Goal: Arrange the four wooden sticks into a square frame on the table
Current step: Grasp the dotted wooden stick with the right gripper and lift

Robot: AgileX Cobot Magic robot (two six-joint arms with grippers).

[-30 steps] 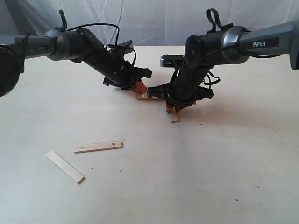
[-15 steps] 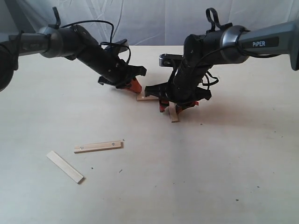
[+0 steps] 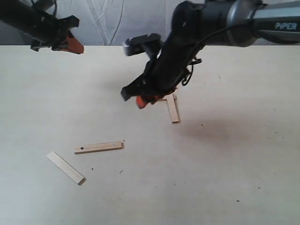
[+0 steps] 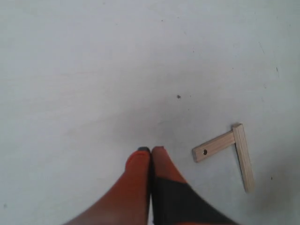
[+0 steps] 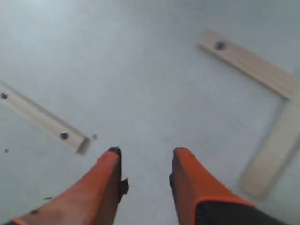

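Observation:
Two wooden sticks lie joined in an L on the table (image 3: 225,154): one (image 3: 173,109) shows in full, the other is mostly hidden behind my right arm. In the left wrist view the same L shows as a holed stick (image 4: 213,146) and a plain one (image 4: 243,157). Two more sticks lie apart at the front left, one with holes (image 3: 99,147) and one plain (image 3: 65,167). My right gripper (image 3: 142,101) (image 5: 147,154) hovers open and empty just left of the L (image 5: 248,63). My left gripper (image 3: 75,47) (image 4: 151,150) is shut and empty, raised at the far left.
A white cloth backdrop (image 3: 122,18) hangs behind the table's far edge. The holed loose stick (image 5: 42,119) also shows in the right wrist view, off to the side of the open fingers.
My left arm has pulled back, up and far to the left, away from the L. My right gripper has let go of its stick, risen and shifted left.

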